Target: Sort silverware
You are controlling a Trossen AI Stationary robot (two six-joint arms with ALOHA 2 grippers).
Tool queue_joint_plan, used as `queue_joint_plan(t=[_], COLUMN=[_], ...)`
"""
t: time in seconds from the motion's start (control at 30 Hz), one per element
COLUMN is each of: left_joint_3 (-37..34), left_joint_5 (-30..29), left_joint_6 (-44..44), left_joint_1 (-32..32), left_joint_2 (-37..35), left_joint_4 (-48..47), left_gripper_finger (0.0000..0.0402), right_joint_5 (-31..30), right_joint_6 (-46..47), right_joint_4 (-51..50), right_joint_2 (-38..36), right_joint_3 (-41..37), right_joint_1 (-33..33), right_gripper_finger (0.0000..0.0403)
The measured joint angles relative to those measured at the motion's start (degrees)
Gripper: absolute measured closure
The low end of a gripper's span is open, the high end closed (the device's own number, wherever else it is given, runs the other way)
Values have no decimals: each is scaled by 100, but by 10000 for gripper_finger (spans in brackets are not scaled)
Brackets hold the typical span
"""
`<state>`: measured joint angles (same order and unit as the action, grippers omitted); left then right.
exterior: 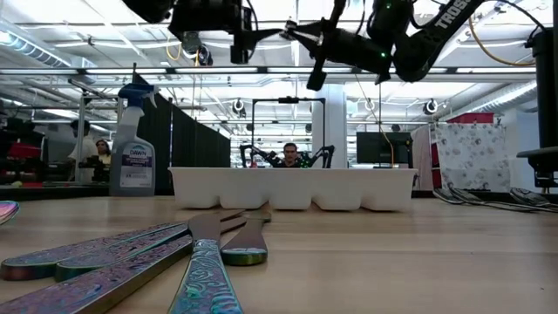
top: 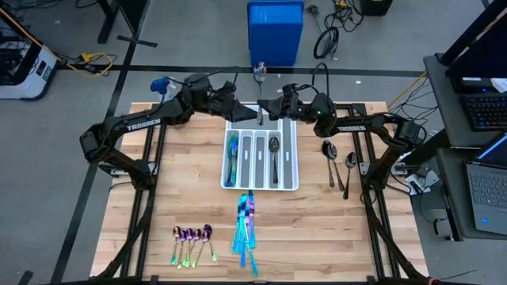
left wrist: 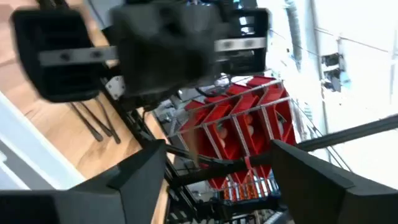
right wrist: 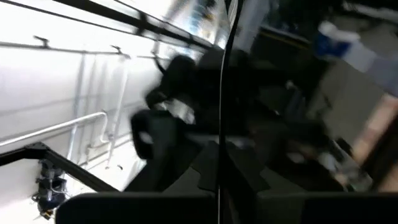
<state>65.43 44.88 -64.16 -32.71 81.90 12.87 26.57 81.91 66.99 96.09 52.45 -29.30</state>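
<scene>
Spoon [top: 259, 89] level, pinched by the right [top: 264, 111] gripper, at table's [top: 333, 229] 12 o'clock above tray [top: 290, 150].

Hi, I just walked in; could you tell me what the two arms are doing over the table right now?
They are sorting silverware into the white tray. Both grippers meet above the tray's far end, where a dark spoon is held level between the left gripper and the right gripper; the right one grips it. The tray already holds teal forks and one dark spoon. Small rainbow spoons and blue knives wait near the front edge, more dark spoons beside the tray.
</scene>
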Motion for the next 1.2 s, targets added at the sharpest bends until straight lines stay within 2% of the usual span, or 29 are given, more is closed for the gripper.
queue_joint_plan(t=[0.2,0.47,0.57,0.8,1.03,1.2], left_joint_3=[-1,-1,-1,-3,-3,-3], left_joint_5=[219,-7,-23,-23,427,768], left_joint_6=[2,187,324,494,472,475], left_joint_1=[-471,-826,-883,-898,-963,-1109], left_joint_2=[-564,-1112,-1234,-1308,-1310,-1310], left_joint_4=[0,-177,-387,-639,-632,-626], left_gripper_finger=[124,124,124,124,123,123], right_joint_5=[343,232,-84,-307,-593,-616], right_joint_6=[80,134,268,403,-167,-356], right_joint_4=[-1977,-4111,-4484,-4945,-6902,-7542], right_joint_2=[-205,-290,-290,-350,-874,-1022], right_joint_3=[0,0,0,0,-2,-4], right_joint_1=[43,298,525,921,1200,1045], right_gripper_finger=[403,403,403,403,403,403])
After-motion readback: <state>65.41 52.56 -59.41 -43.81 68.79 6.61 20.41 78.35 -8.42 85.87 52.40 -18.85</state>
